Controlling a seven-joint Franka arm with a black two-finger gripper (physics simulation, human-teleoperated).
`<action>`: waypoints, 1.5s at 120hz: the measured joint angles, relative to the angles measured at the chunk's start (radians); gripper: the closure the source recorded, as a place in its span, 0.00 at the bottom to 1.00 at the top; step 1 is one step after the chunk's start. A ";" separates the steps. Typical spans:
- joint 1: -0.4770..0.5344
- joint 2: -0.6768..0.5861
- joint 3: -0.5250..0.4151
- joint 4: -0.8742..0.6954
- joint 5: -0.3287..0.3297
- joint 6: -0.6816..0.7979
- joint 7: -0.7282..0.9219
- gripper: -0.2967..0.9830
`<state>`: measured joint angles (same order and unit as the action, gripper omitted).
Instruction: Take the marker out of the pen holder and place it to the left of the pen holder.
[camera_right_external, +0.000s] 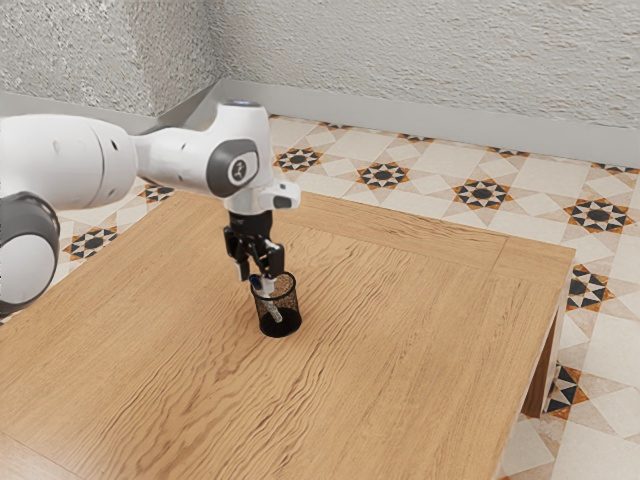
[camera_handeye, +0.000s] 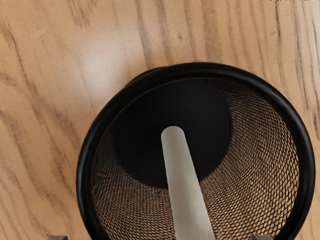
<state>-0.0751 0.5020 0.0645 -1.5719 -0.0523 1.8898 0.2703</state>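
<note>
- Marker (camera_handeye: 186, 190) leaned inside the mesh pen holder (camera_handeye: 306, 165), its lower end toward the dark base.
- The gripper (camera_right_external: 256, 279) was at the holder's mouth, its two fingers apart.
- Done well, the grasp probably called for centring the fingers about the marker's upper part, closing gently, then lifting until the lower end cleared the rim, lest the holder drag or tip.
- Counted: one marker, one pen holder, one gripper, one table (camera_right_external: 400, 350).
</note>
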 joint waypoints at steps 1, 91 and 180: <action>0.000 0.002 0.000 0.002 0.000 0.000 0.001 0.41; 0.000 -0.070 -0.026 -0.086 -0.006 0.000 0.038 0.54; 0.000 -0.069 -0.015 -0.079 0.005 0.028 0.048 0.76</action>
<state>-0.0752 0.4331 0.0491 -1.6509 -0.0474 1.9181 0.3186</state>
